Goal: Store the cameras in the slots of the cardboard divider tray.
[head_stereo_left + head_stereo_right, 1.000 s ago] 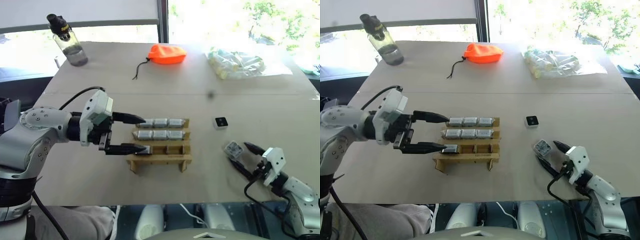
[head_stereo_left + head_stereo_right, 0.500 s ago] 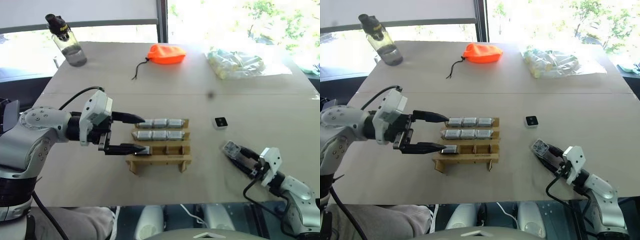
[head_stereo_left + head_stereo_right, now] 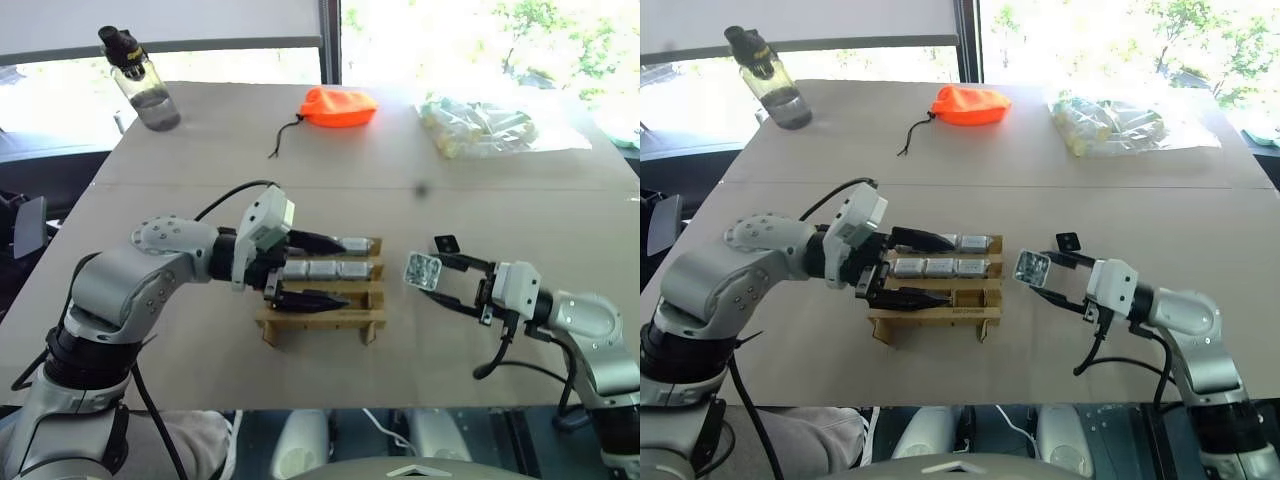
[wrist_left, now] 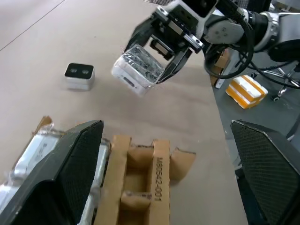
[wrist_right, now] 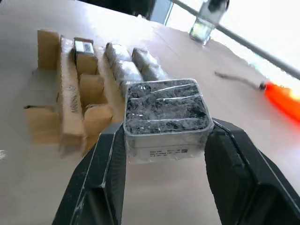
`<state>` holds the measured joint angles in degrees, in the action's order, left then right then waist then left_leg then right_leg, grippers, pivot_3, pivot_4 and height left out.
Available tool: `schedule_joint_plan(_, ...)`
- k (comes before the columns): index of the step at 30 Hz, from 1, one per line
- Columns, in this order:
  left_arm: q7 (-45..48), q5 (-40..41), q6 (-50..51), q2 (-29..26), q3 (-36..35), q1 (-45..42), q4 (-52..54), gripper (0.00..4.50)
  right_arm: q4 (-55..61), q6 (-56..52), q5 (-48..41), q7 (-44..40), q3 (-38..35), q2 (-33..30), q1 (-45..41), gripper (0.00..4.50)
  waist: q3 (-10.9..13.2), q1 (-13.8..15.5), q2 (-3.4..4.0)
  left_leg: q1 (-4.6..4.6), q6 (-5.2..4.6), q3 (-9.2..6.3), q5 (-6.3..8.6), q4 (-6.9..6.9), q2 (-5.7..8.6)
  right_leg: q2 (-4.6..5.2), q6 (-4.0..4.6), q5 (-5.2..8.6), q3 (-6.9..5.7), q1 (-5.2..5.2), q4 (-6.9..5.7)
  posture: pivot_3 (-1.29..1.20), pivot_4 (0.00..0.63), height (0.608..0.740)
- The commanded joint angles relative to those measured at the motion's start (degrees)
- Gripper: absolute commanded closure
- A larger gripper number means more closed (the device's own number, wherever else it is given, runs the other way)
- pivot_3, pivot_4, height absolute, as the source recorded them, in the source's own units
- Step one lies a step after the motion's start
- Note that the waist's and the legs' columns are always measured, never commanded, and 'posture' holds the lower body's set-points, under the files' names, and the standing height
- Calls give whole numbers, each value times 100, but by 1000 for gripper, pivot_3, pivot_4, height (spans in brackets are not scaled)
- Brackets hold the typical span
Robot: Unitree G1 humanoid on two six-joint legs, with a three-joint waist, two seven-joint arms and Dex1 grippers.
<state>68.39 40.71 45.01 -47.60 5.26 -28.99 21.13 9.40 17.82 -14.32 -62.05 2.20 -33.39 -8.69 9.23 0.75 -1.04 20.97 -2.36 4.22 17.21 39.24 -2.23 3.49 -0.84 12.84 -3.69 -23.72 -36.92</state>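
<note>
**Cameras and divider tray on the table**

The cardboard divider tray (image 3: 320, 318), tan with three stepped rows of slots, is set near the middle of the table, closer to the near edge. Silver-grey wrapped cameras (image 3: 322, 270) are seated edge-on in the two far rows; one more is lodged at the left end of the near row, whose other slots are seen empty. One plastic-wrapped camera (image 5: 165, 117) is held off the table, right of the tray. Another camera (image 3: 445, 243), black lens face up, lies flat on the table just beyond it.
</note>
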Motion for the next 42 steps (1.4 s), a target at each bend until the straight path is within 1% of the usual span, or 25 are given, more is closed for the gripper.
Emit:
schedule_joint_plan(1, -128, 97, 263, 234, 99, -412, -205, 0, -419, 1412, 661, -300, 330, -170, -681, 2677, 2, 0, -2, 4, 0, 2, 0, 0, 0, 0, 0, 0, 0, -4, 0, 0, 150, 726)
schedule_joint_plan(3, -166, 108, 434, 331, 162, -593, -350, 0, -810, 2223, 1038, -238, 515, -146, -1131, 2677, 2, -3, -2, 21, 0, -6, 0, 1, 1, 1, -1, 0, -5, -11, 9, 0, 150, 726)
schedule_joint_plan(4, -177, 120, 504, 360, 180, -651, -394, 0, -968, 2545, 1152, -208, 601, -133, -1297, 2177, 4, -4, -1, 28, 0, -7, 0, 1, 1, 3, -1, 0, -7, -16, 10, 0, 150, 726)
schedule_joint_plan(5, -200, 121, 582, 389, 198, -712, -443, 0, -1091, 2811, 1271, -112, 662, -85, -1441, 1547, 5, -6, 0, 33, 0, -6, 0, 4, 2, 5, -2, -1, -11, -20, 10, 0, 150, 726)
schedule_joint_plan(6, -212, 108, 638, 407, 214, -755, -481, 0, -1188, 3021, 1387, -7, 711, -46, -1556, 1468, 6, -5, -1, 33, 0, -5, 0, 5, 2, 5, -2, -1, -11, -21, 9, 0, 150, 726)
schedule_joint_plan(9, -213, -47, 659, 431, 318, -826, -562, 0, -1307, 3379, 1676, 245, 860, 35, -1803, 198, 6, -7, -2, 35, 1, -8, -1, 6, 1, 8, -2, -1, -11, -22, 8, 0, 150, 726)
schedule_joint_plan(10, -203, -62, 662, 434, 341, -833, -566, 0, -1321, 3461, 1770, 338, 898, 51, -1863, 82, 6, -6, -2, 35, 2, -10, -1, 6, 0, 9, -2, 0, -11, -22, 7, 0, 150, 726)
schedule_joint_plan(12, -188, -76, 676, 422, 391, -833, -556, 0, -1332, 3550, 1881, 540, 942, 98, -1950, 82, 6, 1, -2, 35, 3, -11, -1, 6, 0, 9, -2, -1, -13, -22, 6, 0, 150, 726)
schedule_joint_plan(14, -200, -145, 664, 409, 447, -829, -580, 0, -1323, 3412, 1940, 670, 973, 87, -1952, 82, 6, -4, -2, 37, 3, -10, -1, 11, 0, 12, -1, -1, -12, -22, 5, 0, 150, 726)
schedule_joint_plan(16, -197, -193, 636, 421, 453, -830, -630, 0, -1285, 2964, 1816, 752, 942, 14, -1776, 82, 6, 1, -2, 36, 3, -9, -2, 13, 1, 13, -1, -1, -12, -20, 4, 0, 150, 726)
schedule_joint_plan(17, -173, -218, 615, 400, 456, -824, -634, 0, -1215, 2707, 1611, 662, 971, -94, -1644, 82, 6, 7, -2, 36, 3, -10, -2, 16, 0, 14, -1, -1, -13, -19, 3, 0, 150, 726)
schedule_joint_plan(20, -100, -221, 580, 341, 401, -787, -608, 0, -709, 1633, 921, 522, 842, -421, -1113, 82, 8, 17, -2, 39, 3, -16, -2, 17, 2, 19, -1, -1, -21, -15, 5, 0, 150, 726)
schedule_joint_plan(23, -15, -185, 548, 269, 276, -731, -594, 0, -156, 426, 232, 565, 503, -790, -462, 82, 9, 10, -1, 44, 2, -18, -1, 16, 2, 22, -1, -1, -22, -16, 6, 0, 150, 726)
schedule_joint_plan(26, -2, -192, 495, 235, 196, -673, -601, 0, 81, -467, -29, 949, 98, -881, 65, 82, 9, 2, -1, 47, 3, -22, -1, 17, 1, 21, -1, -1, -26, -18, 6, 0, 150, 726)
schedule_joint_plan(29, 22, -161, 479, 225, 176, -653, -598, 0, 184, -1436, -420, 1183, -166, -825, 444, 82, 9, -1, -1, 41, 2, -17, -2, 18, 1, 18, -1, -1, -20, -17, 4, 0, 150, 726)
schedule_joint_plan(33, 46, -165, 477, 238, 208, -682, -601, 0, 148, -2266, -842, 1094, -217, -756, 528, 82, 9, -4, -1, 37, 2, -14, -2, 18, 1, 14, -1, -1, -15, -16, 1, 0, 150, 726)
schedule_joint_plan(36, 60, -169, 482, 248, 223, -699, -593, 0, 159, -2678, -967, 1097, -219, -708, 490, 82, 9, 2, -1, 37, 1, -15, -2, 17, 1, 13, -1, -1, -15, -16, 2, 0, 150, 726)
schedule_joint_plan(42, 33, -112, 578, 179, 148, -689, -491, 0, -605, -2812, -509, 1023, 85, -514, 83, 82, 9, -1, -1, 42, 0, -13, -1, 17, 3, 13, -2, -1, -14, -18, 8, 0, 150, 726)
